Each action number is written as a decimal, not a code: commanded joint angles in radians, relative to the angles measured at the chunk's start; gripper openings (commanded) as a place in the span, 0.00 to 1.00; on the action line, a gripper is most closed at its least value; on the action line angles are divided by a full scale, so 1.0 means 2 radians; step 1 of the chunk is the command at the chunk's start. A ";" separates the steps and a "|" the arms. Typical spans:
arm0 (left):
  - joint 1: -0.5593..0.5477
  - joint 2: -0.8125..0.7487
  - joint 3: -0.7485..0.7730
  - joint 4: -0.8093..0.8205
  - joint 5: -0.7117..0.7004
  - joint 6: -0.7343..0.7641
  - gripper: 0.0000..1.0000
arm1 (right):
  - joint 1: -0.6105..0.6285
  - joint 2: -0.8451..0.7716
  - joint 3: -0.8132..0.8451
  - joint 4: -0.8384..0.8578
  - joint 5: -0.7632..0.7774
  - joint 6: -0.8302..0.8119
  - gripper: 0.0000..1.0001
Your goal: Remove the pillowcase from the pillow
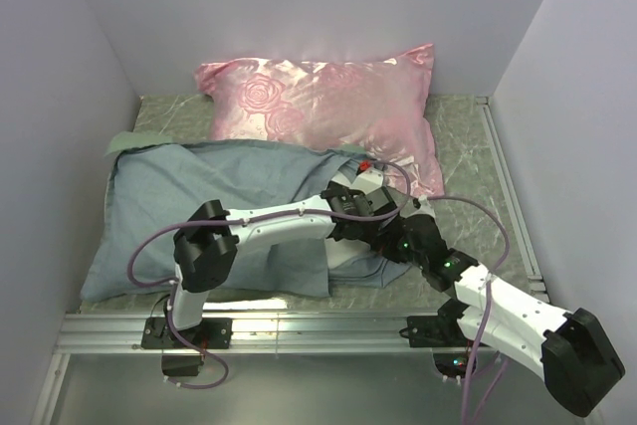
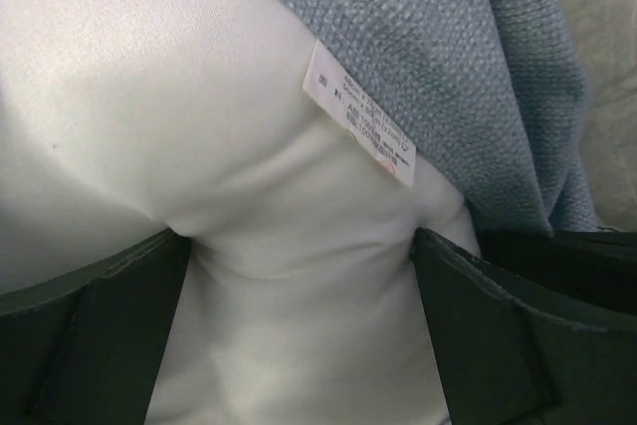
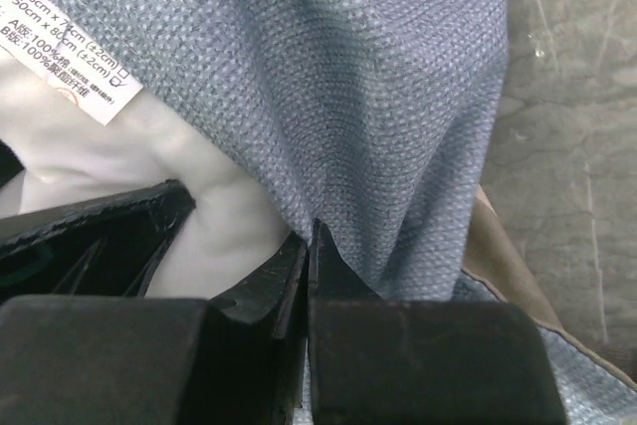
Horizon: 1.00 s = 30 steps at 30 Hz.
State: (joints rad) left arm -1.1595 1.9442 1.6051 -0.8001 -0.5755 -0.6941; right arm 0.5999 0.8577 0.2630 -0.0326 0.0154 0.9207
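The pillowcase [image 1: 169,206] lies inside out, grey-blue, across the left of the table. The off-white pillow [image 2: 199,146] bulges out of its opening; in the top view the arms hide it. My left gripper [image 2: 299,325] is open around a fold of the pillow, which creases between the two fingers, below a sewn white label [image 2: 358,116]. My right gripper [image 3: 311,246] is shut on the grey-blue edge of the pillowcase [image 3: 348,77], right beside the pillow [image 3: 219,216]. Both grippers meet at the case's right end [image 1: 373,211].
A shiny pink rose-patterned pillow [image 1: 328,106] lies at the back, touching the pillowcase. White walls close in the left, back and right. A metal rail [image 1: 299,325] runs along the near edge. A strip of the case's beige outside [image 3: 503,266] shows on the marbled table [image 3: 577,97].
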 commanded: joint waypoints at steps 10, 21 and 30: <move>0.033 0.018 0.005 0.029 0.047 0.002 0.01 | 0.005 -0.047 0.001 -0.019 0.002 -0.005 0.00; 0.129 -0.067 0.079 0.010 0.078 0.024 0.01 | 0.005 -0.100 -0.005 -0.057 0.009 0.000 0.00; 0.182 -0.086 0.102 0.015 0.133 0.033 0.00 | 0.005 -0.129 -0.005 -0.087 0.024 -0.011 0.00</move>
State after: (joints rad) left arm -0.8780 1.8408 1.7199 -0.8597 -0.2710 -0.6628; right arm 0.6003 0.6086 0.2619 -0.0834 0.0448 0.9226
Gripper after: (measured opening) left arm 0.051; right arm 0.008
